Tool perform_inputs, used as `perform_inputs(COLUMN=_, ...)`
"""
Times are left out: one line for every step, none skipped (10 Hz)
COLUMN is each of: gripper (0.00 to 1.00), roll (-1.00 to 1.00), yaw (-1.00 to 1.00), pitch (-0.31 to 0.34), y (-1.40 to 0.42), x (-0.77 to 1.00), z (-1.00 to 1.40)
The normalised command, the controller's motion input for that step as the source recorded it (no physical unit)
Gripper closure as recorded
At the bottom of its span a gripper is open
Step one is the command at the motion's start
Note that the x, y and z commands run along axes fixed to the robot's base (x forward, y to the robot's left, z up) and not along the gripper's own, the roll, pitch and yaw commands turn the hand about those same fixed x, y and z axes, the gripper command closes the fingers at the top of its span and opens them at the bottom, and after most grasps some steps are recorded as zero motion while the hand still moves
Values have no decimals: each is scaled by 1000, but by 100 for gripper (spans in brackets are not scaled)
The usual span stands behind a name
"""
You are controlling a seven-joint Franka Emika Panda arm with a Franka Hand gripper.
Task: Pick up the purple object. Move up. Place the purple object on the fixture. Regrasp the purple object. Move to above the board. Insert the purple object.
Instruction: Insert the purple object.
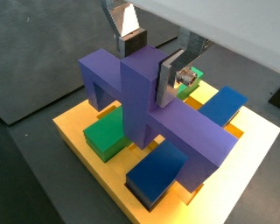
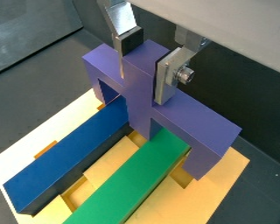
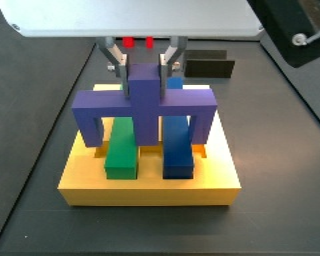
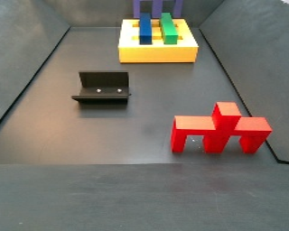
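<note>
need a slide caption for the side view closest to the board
Hand gripping the purple object by its central stub, legs straddling the green bar and blue bar on the yellow board.

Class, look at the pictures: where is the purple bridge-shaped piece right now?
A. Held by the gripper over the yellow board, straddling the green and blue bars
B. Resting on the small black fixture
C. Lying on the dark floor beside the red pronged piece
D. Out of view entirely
A: the gripper clamps the purple bridge-shaped piece by its central stub, its legs down at the yellow board, astride the green bar and blue bar.

No readable text, labels, brands, numbers or signs anywhere.
</note>
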Motion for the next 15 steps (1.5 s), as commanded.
perform_inputs(gripper=100, roll=0, yaw=6, pitch=-46, y=0, x=163, z=-243)
perform_inputs(gripper=100, roll=0, yaw=3, pitch=0, y=0, x=263, z=-77)
perform_inputs(gripper=100, roll=-26, yaw=0, pitch=0, y=0, x=163, z=0)
perform_inputs(gripper=100, roll=-19, yaw=0, pitch=0, y=0, x=0, z=0)
perform_inputs(gripper=100, roll=0, yaw=-11, pitch=0, y=34, x=-106, z=0)
perform_inputs(gripper=100, roll=0, yaw=-43, pitch=0, y=0, x=-169, z=60)
perform_inputs(gripper=100, roll=0, yaw=-9, pitch=13, y=0, x=-9, z=160)
perform_inputs(gripper=100, roll=-19, yaw=-3, pitch=20, y=0, x=0, z=257)
perform_inputs(gripper=100, roll=0, yaw=-11, pitch=13, y=-9, x=0, z=197)
perform_inputs(gripper=100, roll=0, yaw=0, pitch=0, y=0, x=20, z=43)
perform_inputs(gripper=100, roll=0, yaw=0, pitch=0, y=0, x=0, z=-29)
perform_inputs(gripper=100, roll=0, yaw=0, pitch=-17, y=0, x=183, z=-160)
perform_inputs(gripper=100, roll=0, yaw=0, pitch=-19, y=0, x=151, z=-180)
perform_inputs(gripper=100, roll=0, yaw=0, pitch=0, y=0, x=0, z=-29)
perform_inputs(gripper=100, roll=0, yaw=0, pitch=0, y=46, x=-200, z=0)
